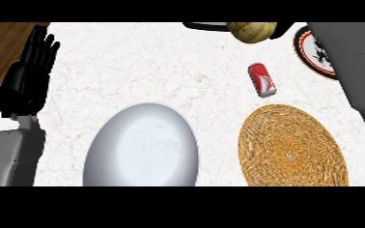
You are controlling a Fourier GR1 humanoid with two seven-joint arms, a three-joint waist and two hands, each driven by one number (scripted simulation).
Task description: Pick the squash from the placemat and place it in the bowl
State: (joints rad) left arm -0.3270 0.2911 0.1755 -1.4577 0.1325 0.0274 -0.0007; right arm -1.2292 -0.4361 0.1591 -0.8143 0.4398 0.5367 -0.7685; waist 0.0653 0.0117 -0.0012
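Head view: the white marble counter (143,63) fills nearly the whole picture, with a strip of brown wood (16,34) showing at the upper left corner. The largest thing on it is the pale grey, smooth oval bowl (107,145) at the lower middle, with nothing in it. Just to its right, apart from it, lies the round woven straw-coloured placemat (292,147), with nothing on it. The grey right forearm (342,58) slants across the right edge toward the top, partly covering a round white plate with a black rim and a red ring (311,53). Its black right hand (206,26) shows only at the top edge, as dark parts on either side of the tan, rounded squash (251,31); the fingers appear curled round the squash, which is well apart from both placemat and bowl. The grey left forearm (18,154) rises along the left edge, and the black left hand (28,72) rests there with its fingers straight, pointing up and close together, holding nothing. Smallest is a red cylindrical drinks can (261,79), lying on its side between the squash and the placemat.
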